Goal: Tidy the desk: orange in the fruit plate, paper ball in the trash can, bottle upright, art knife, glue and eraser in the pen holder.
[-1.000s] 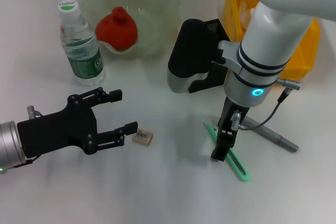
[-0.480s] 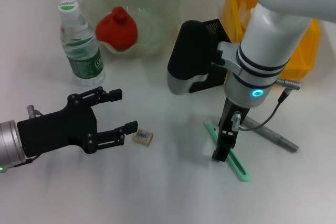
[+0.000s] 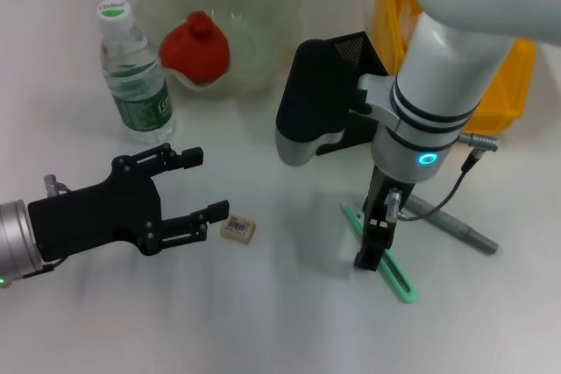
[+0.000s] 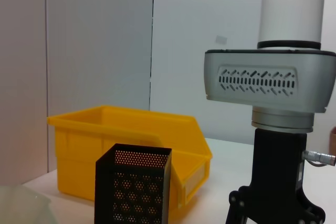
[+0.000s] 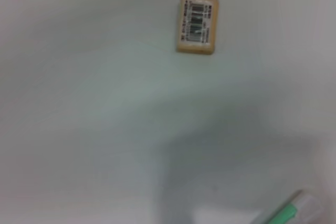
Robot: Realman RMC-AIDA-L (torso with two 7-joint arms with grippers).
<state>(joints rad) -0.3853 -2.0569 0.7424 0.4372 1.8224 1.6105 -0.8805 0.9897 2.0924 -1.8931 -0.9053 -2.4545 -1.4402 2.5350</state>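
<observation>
The small tan eraser (image 3: 237,229) (image 5: 197,23) lies on the white table just past the lower finger of my open left gripper (image 3: 206,185). My right gripper (image 3: 369,257) points straight down onto the green art knife (image 3: 386,262) (image 5: 291,212), which lies flat. A long grey glue stick (image 3: 451,225) lies just to its right. The bottle (image 3: 133,76) stands upright at the back left. The reddish orange (image 3: 195,48) sits in the clear fruit plate (image 3: 263,2). The black mesh pen holder (image 3: 359,48) (image 4: 134,184) is partly hidden behind my right wrist. I see no paper ball.
A yellow bin (image 3: 517,85) (image 4: 131,140) stands at the back right, behind the pen holder. My right arm's bulky wrist housing (image 3: 311,98) hangs over the table's middle. A grey cable (image 3: 456,183) loops from the right wrist above the glue stick.
My right arm's wrist housing has edged slightly left, while its gripper stays on the art knife. The left gripper and the eraser have not moved.
</observation>
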